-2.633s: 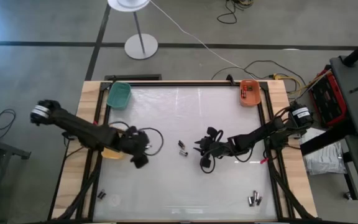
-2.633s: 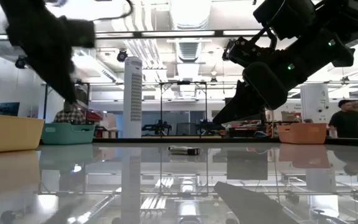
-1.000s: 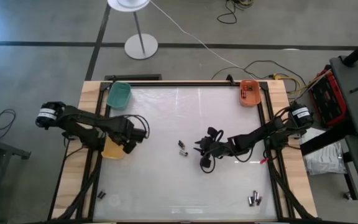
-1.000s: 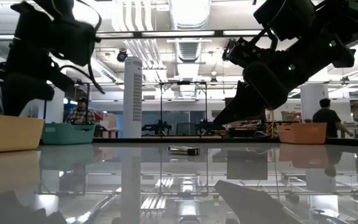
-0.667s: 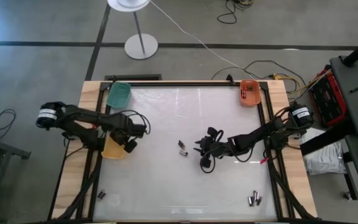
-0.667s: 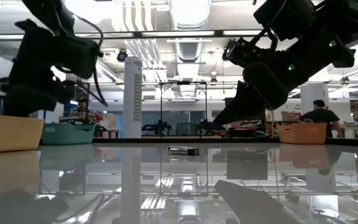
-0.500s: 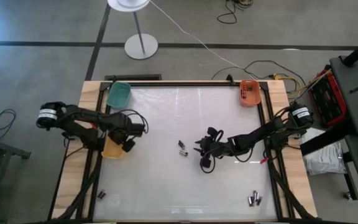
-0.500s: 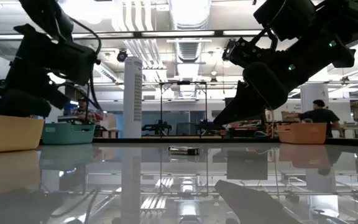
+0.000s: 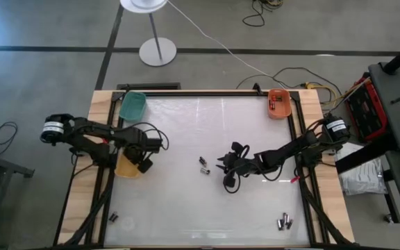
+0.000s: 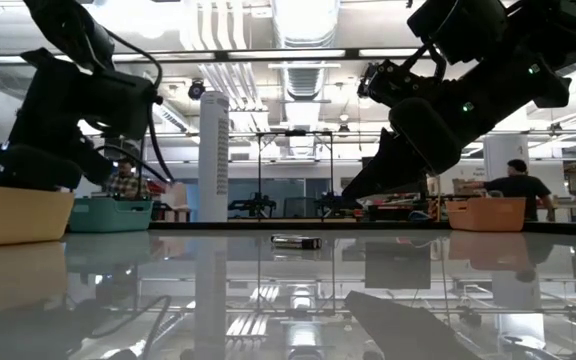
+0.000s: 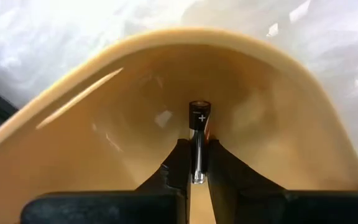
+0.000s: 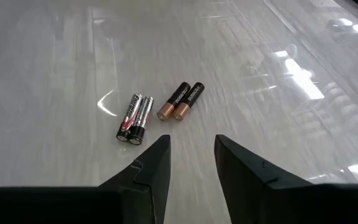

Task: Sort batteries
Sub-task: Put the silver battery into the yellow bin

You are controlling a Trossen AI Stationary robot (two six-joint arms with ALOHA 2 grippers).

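- We pick the shallow yellow plastic bin [image 9: 126, 165] at the table's left edge as our landmark; nearest the camera side of the table, well away from that bin, small silver-grey cylindrical batteries lie in two clusters, one at the front left [image 9: 114, 218] and one at the front right [image 9: 284, 223].
- Over the yellow bin, our left gripper [image 11: 197, 163] is clenched on a slim dark battery with a plus-marked cap [image 11: 199, 118], held upright between the matte black fingers above the bin's smooth, glossy, curved floor.
- We judge the step in hand to be the drop-off: the battery hangs inside the bin's walls, not yet let go. The next move calls for parting the jaws so the cell falls in, then lifting clear of the rim without nudging the light bin.
- Towards the table's middle, well right of the yellow bin, our right gripper [image 12: 188, 157] hovers with its jaws parted and empty, just short of four loose cells on the shiny, reflective white tabletop [image 9: 186, 201].
- Those cells lie in pairs: two black-and-silver batteries with red marks [image 12: 135, 117] side by side, and just beside them two black batteries with copper ends [image 12: 181, 101], also touching.
- Farthest from us, a teal plastic bin [image 9: 132, 105] sits behind the yellow one, and an orange plastic bin [image 9: 279, 103] holding a few cells stands at the far right corner.
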